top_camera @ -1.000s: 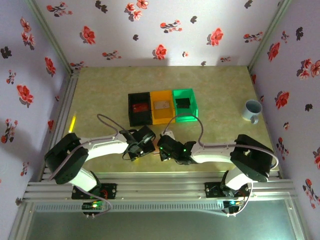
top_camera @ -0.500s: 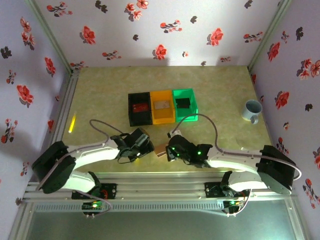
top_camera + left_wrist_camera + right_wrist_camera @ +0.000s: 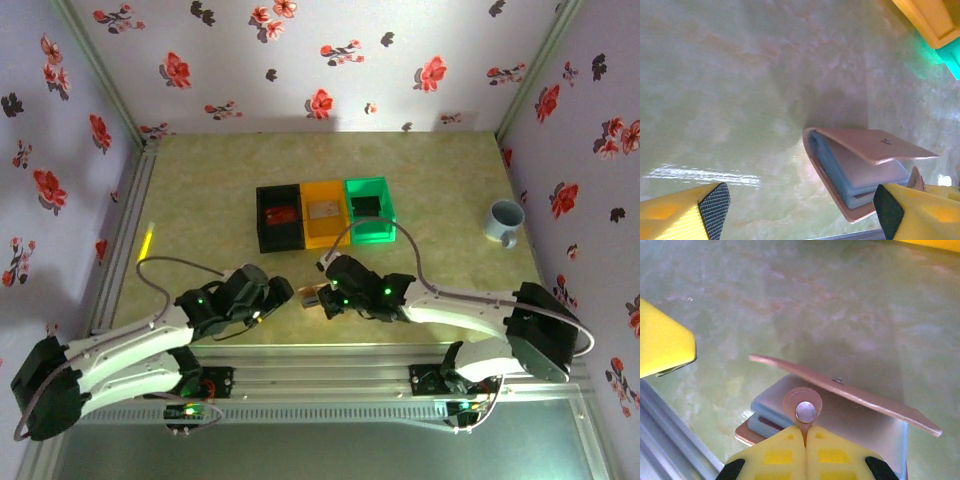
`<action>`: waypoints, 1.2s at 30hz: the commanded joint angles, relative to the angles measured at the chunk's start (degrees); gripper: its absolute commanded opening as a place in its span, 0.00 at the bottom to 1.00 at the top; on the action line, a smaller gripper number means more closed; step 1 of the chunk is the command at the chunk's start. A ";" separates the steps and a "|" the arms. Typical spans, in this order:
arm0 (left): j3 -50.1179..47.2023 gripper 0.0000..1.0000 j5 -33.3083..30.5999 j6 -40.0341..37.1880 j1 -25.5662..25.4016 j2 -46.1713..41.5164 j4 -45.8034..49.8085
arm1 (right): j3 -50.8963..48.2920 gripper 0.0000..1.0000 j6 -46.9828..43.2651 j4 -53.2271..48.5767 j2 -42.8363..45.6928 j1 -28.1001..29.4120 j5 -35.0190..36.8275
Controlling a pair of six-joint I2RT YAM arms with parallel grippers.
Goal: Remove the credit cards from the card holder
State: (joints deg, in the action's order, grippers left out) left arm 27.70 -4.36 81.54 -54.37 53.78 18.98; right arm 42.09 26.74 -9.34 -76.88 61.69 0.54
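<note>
The card holder is held above the table near the front edge, pinkish-brown outside and pale grey-blue inside. Its top flap stands lifted at a slant. My right gripper is shut on the holder's round snap tab. My left gripper is open just left of the holder, whose near corner lies by the right fingertip. From above, the left gripper and right gripper flank the card holder. The credit cards are hidden inside.
Behind the holder, a black bin, an orange bin and a green bin stand in a row. A grey-blue mug is at the right, a yellow strip at the left. The metal rail runs close by.
Both arms have risen and stretched out, their elbows swinging outward. The two grippers stayed close together at the card holder, which now shows between them from above.
</note>
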 commanded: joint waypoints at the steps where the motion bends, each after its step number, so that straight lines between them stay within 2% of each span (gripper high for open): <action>1: -1.89 0.80 -2.52 2.67 -0.43 -2.52 2.85 | 3.02 0.00 -3.43 -0.93 -2.32 0.01 -5.10; 6: -2.52 0.80 -4.70 3.32 -1.25 -6.24 5.80 | 5.55 0.00 -5.59 -2.92 -4.86 1.57 -6.89; 11: -3.94 0.80 -6.57 4.75 -1.92 -10.06 6.59 | 3.32 0.00 -5.84 -4.15 -2.58 1.99 -6.40; 23: -5.02 0.81 -6.94 4.90 -2.12 -11.42 6.79 | -2.52 0.00 -4.83 -11.42 1.80 -0.18 2.03; 30: -5.29 0.81 -6.98 5.60 -2.41 -11.43 6.81 | 4.38 0.00 -11.06 -16.11 2.53 -0.95 1.61; 36: -5.56 0.81 -7.89 6.68 -3.45 -11.48 6.51 | 14.26 0.00 -16.35 -21.22 -5.27 -1.00 -1.26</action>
State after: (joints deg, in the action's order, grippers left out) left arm 22.87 -10.04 86.72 -57.17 42.76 24.49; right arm 53.08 14.59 -27.18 -79.00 60.99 0.86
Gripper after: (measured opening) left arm 0.806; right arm 0.041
